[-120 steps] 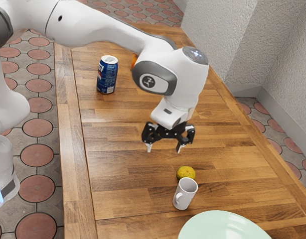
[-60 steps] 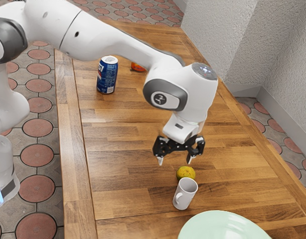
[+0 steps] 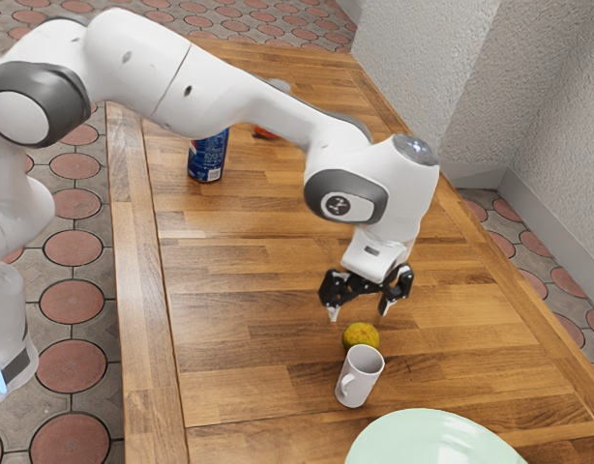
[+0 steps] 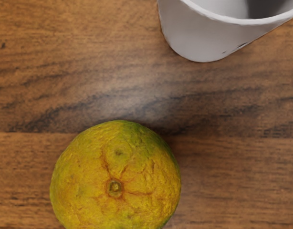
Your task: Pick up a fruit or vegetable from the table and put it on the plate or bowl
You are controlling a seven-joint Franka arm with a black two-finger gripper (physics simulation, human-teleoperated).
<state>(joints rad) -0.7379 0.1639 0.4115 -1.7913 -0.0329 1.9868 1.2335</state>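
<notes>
A yellow-green citrus fruit (image 3: pixel 361 334) lies on the wooden table, just behind a white mug (image 3: pixel 359 375). My black gripper (image 3: pixel 357 311) hangs open right above the fruit, its fingertips a little over its top. In the wrist view the fruit (image 4: pixel 116 177) sits directly under my hand, stem scar up, with the mug (image 4: pixel 218 26) beyond it. A pale green plate (image 3: pixel 432 440) lies at the table's near edge, past the mug.
A blue soda can (image 3: pixel 208 155) stands at the far side of the table, partly behind my arm, with a small orange-red item (image 3: pixel 266 132) beside it. A grey wall runs along the table on the exterior view's right.
My arm has swung toward the exterior view's right and down, carrying the open gripper from mid-table to just above the fruit. Fruit, mug and plate have stayed put.
</notes>
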